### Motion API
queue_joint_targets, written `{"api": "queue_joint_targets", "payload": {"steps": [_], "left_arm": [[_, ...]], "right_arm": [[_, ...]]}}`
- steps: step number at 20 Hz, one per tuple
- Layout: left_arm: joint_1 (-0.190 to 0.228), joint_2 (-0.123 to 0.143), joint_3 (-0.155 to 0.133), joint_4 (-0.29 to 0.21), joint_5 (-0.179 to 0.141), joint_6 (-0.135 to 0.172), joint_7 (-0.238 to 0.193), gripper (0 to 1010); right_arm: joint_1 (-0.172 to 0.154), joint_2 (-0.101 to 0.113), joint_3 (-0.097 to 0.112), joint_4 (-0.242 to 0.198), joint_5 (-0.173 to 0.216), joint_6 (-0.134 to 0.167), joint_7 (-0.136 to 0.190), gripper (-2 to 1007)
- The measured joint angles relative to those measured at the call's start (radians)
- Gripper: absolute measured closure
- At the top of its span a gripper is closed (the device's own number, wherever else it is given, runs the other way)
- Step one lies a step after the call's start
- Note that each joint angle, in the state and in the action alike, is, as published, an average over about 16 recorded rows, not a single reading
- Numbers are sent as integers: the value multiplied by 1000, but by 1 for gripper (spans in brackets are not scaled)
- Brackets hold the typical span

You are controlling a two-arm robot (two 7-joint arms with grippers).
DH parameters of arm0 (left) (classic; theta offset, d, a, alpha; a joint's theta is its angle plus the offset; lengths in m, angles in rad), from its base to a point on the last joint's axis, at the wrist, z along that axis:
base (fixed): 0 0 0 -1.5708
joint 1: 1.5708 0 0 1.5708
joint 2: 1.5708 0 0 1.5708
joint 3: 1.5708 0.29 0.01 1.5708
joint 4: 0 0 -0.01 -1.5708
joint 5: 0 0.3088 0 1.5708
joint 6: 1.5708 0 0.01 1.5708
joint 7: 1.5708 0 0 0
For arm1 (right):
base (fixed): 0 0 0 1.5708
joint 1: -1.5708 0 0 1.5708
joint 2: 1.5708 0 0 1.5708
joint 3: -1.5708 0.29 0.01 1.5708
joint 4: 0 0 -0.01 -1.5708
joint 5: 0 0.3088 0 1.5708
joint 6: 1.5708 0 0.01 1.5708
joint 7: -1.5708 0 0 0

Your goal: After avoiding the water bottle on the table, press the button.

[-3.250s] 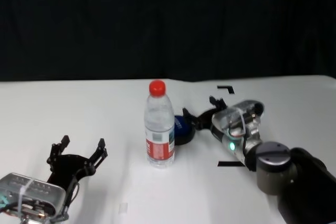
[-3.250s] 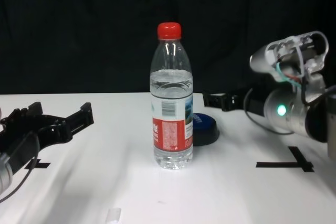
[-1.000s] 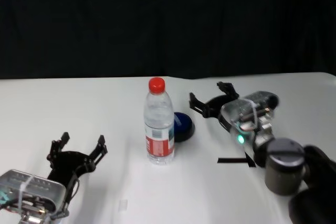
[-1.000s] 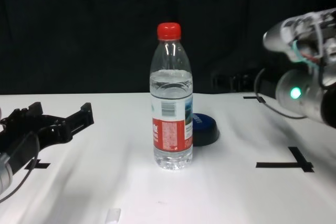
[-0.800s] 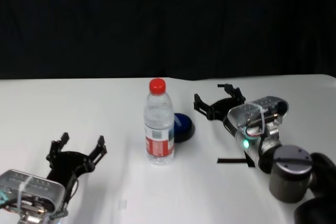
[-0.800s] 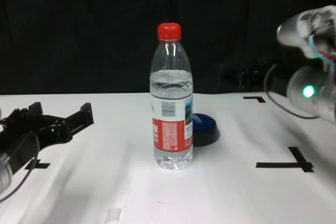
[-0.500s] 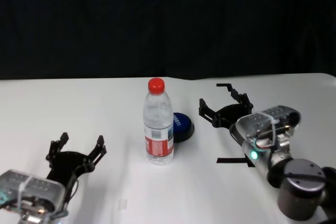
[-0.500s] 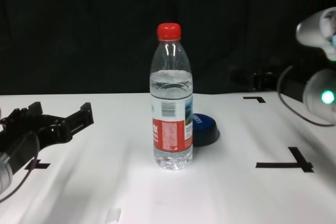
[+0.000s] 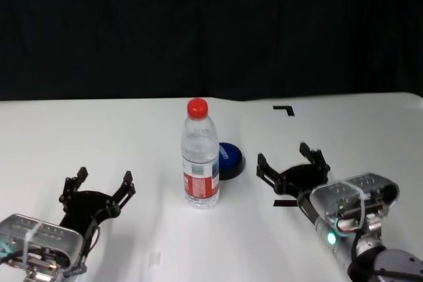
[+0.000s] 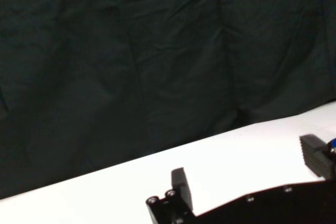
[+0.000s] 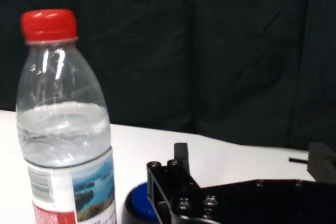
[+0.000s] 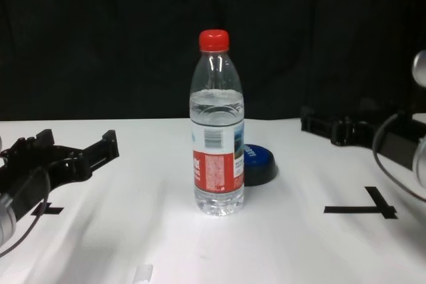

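The water bottle (image 9: 200, 156) stands upright mid-table, clear with a red cap, also in the chest view (image 12: 218, 131) and the right wrist view (image 11: 65, 129). The dark blue button (image 9: 229, 160) lies just behind and right of it, partly hidden by the bottle in the chest view (image 12: 261, 164). My right gripper (image 9: 291, 164) is open and empty, low over the table to the right of the button and nearer to me, apart from both. In its wrist view (image 11: 252, 169) it faces bottle and button. My left gripper (image 9: 96, 186) is open and empty, parked at the near left.
The white table (image 9: 99, 137) carries black tape marks at the back right (image 9: 284, 110), under the right gripper (image 12: 373, 207) and at the near left (image 12: 46, 209). A small pale scrap (image 9: 155, 259) lies near the front edge. A dark curtain closes the back.
My right gripper has drawn back from beside the button, toward me and to the right, staying open. The bottle, button and left arm have not moved.
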Motion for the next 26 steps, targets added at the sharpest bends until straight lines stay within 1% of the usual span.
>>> {"api": "queue_joint_targets", "payload": {"steps": [3,6,11,14,18,26], "left_arm": [[0,0,0,0,0,0,0,1],[0,0,0,0,0,0,0,1],[0,0,0,0,0,0,0,1],[0,0,0,0,0,0,0,1],[0,0,0,0,0,0,0,1],[0,0,0,0,0,0,0,1]], "right_arm": [[-47,-1,-4,-38,2,7,-2,2],[-86,-1,-11,-63,3,13,-1,2],[-128,0,-26,-87,-1,21,2,2],[-144,1,-34,-95,-5,25,3,2],[-154,2,-41,-100,-9,29,4,2],[-157,3,-43,-101,-12,29,4,2]]}}
